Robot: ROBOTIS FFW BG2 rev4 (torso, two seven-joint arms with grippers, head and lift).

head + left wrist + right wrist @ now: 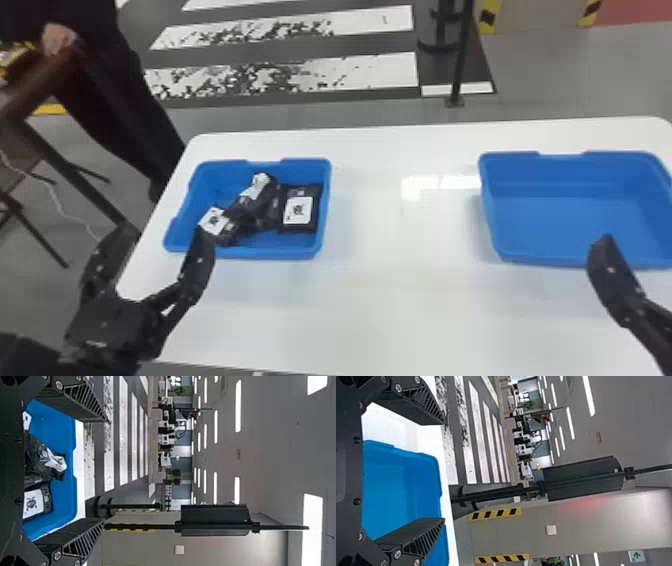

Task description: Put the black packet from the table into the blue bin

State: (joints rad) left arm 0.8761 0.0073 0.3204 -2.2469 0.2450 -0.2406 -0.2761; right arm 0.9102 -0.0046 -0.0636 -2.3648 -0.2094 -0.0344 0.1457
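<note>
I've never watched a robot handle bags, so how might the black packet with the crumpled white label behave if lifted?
Probably floppy: the black packet has a creased label and wrinkled sides. It seems unlikely to roll, as it looks more like a pouch than a ball. It may nudge its neighbours in the blue bin, since the packets lie bunched together.

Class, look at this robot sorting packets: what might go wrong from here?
The black packets overlap in the left-hand blue bin, so one grasp might pinch or drag two.

The left gripper, fingers open, appears close to that bin's near-left corner and could knock it going in.

With a second blue bin on the right, a packet might go in the wrong one.
</note>
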